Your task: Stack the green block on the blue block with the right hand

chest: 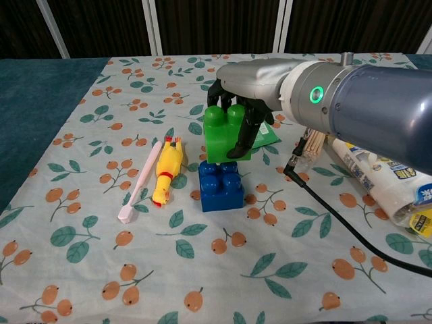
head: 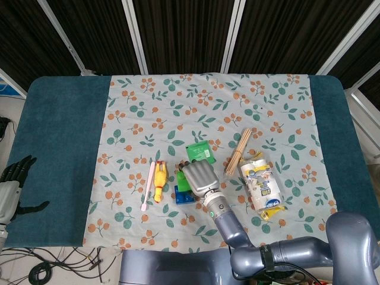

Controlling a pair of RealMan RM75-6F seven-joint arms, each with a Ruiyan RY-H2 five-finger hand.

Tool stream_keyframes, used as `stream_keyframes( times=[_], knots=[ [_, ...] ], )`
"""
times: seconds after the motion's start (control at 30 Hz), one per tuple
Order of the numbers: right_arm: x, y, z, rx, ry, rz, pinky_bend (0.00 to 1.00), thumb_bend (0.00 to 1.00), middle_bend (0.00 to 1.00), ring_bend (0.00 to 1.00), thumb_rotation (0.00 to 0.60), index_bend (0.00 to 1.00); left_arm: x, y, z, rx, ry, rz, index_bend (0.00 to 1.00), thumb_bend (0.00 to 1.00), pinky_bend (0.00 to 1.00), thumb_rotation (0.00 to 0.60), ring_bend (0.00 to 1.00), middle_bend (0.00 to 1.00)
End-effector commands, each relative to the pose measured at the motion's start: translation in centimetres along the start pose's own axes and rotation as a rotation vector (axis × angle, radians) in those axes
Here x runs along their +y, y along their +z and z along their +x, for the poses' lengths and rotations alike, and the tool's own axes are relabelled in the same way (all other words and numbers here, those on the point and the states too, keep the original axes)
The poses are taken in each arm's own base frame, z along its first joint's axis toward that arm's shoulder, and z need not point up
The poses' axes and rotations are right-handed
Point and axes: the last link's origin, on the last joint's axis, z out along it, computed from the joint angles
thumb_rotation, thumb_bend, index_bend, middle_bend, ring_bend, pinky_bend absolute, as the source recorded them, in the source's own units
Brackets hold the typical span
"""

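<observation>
R arm, grey metallic w/ lit green ring at wrist, reaches in from lower right of head view toward table centre. R hand (chest: 244,101), silver back w/ black fingers (chest: 244,138), palm down, fingers curled downward, gripping the green block (chest: 224,135). L hand (head: 13,178), black fingers, grey palm, hovers above far left table edge, fingers spread, holding nothing.

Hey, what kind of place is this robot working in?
Probably a lab or test room: a table under a floral cloth, loose cables on the floor, and dark panelled walls behind.
</observation>
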Motion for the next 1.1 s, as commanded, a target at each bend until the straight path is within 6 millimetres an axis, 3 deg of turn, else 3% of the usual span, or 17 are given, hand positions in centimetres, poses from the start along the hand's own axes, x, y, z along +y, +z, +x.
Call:
stream_keyframes(
  times=[0.03, 1.1],
  knots=[
    [0.00, 0.01, -0.05, -0.004, 0.001, 0.000, 0.65, 0.41, 0.56, 0.55, 0.600, 0.63, 0.00, -0.01, -0.01, 0.000, 0.000, 0.001, 0.00, 0.00, 0.00, 0.600, 0.00, 0.00],
    [-0.88, 0.45, -0.63, -0.021, 0.016, 0.003, 0.65, 0.41, 0.57, 0.55, 0.600, 0.63, 0.01, 0.04, 0.06, 0.003, -0.006, 0.001, 0.00, 0.00, 0.00, 0.600, 0.00, 0.00]
  ],
)
